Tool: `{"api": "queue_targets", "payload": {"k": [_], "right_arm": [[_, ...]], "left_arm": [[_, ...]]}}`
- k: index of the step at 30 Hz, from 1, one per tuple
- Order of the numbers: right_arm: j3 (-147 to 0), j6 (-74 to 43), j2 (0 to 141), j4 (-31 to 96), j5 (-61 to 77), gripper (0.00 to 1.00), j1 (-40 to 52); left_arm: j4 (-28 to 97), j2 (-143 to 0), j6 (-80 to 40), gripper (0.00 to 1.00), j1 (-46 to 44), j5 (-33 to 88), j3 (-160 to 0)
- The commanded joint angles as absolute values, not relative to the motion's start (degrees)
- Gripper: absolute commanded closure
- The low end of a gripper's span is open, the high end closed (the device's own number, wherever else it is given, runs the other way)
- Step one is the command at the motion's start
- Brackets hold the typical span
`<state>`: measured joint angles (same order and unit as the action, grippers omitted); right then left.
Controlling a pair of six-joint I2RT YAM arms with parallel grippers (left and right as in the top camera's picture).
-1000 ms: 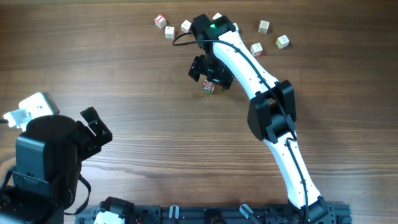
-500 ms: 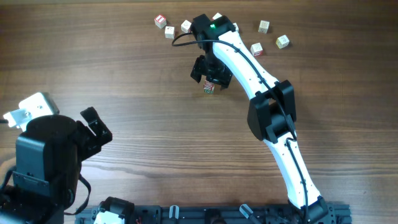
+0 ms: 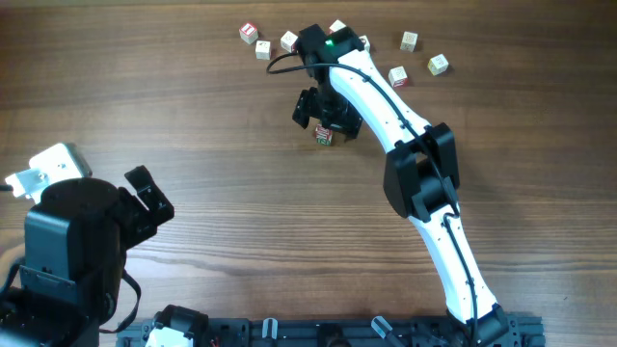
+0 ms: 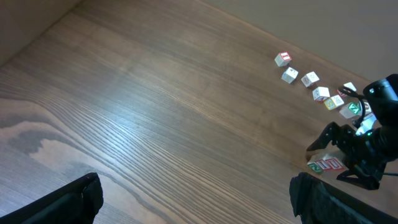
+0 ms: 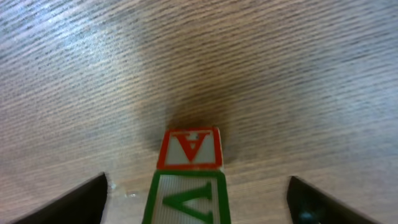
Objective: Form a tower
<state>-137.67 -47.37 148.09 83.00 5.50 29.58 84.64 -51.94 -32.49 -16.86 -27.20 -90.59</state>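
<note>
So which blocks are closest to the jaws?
The tower, a red-A cube stacked with a green-V cube, between the open jaws of the right gripper; the other cubes lie scattered farther back.

The tower [image 5: 189, 152] is pale printed wood on a matt, grained wooden table [image 5: 261, 62].

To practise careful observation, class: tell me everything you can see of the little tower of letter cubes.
The tower is two small pale wooden cubes set flush in line, one red-bordered with a red A, one green-bordered with a green V-like letter. It rests on the wooden table between the right gripper's open fingers, which stand clear of it.
</note>
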Motion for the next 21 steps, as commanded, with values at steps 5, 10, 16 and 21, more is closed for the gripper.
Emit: {"api": "queue_targets", "payload": {"k": [5,10,16,21], "right_arm": [[-134.52,-46.94,149.71,81.45,6.04,0.37,29.82],[-134.54,-43.38,149.71,81.12,5.61,0.59,29.82],[-134.54,-37.45,149.71,80.77,4.40,0.78,29.82],[-134.54,-33.45,149.71,80.62,3.46,0.80,29.85]], "left_arm": [[84.53,-51.96,-33.47,0.00,-16.60,-27.94,-90.63],[84.53,-51.96,-33.47,0.00,-16.60,-27.97,-90.63],[84.51,-51.96,-33.47,0.00,-16.60,-27.94,-90.63],[84.51,-51.96,-33.47,0.00,-16.60,-27.97,-90.63]]}}
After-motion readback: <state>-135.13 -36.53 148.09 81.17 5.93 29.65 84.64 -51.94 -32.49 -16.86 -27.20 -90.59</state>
